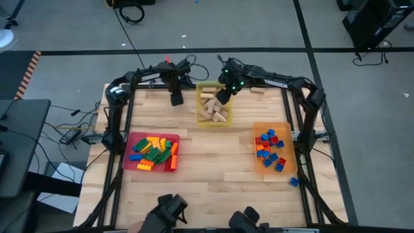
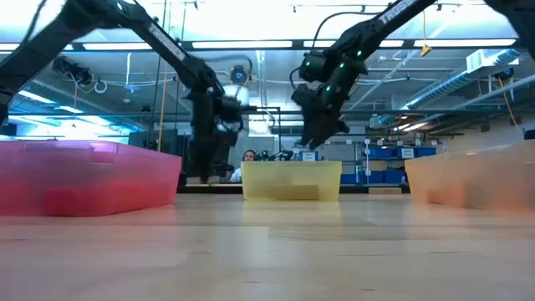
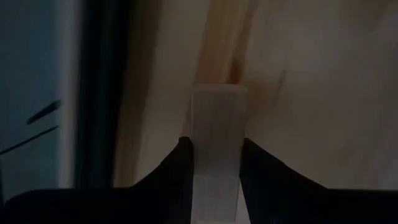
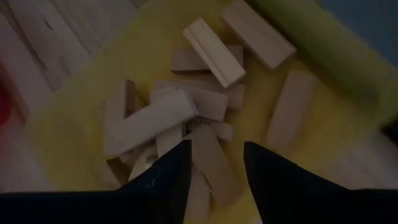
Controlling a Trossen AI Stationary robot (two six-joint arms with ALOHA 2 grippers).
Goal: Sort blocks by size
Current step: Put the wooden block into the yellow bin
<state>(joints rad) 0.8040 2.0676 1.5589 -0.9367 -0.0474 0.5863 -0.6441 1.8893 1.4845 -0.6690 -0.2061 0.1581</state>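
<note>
High view: the left tool [image 1: 176,99] sits low at the far edge of the worktop [image 1: 207,168], left of the yellow tray [image 1: 202,120]; the right tool [image 1: 223,96] hangs over that tray's wooden blocks [image 1: 214,110]. Studded bricks [image 1: 154,153] fill the red tray [image 1: 129,144], smaller ones the orange tray [image 1: 290,150].

Low view: open worktop lies between the trays.

Left wrist view: the left tool pinches a wooden block [image 3: 217,124], probably for the yellow tray.

Right wrist view: the right tool stands spread, empty, above the pile.
</note>
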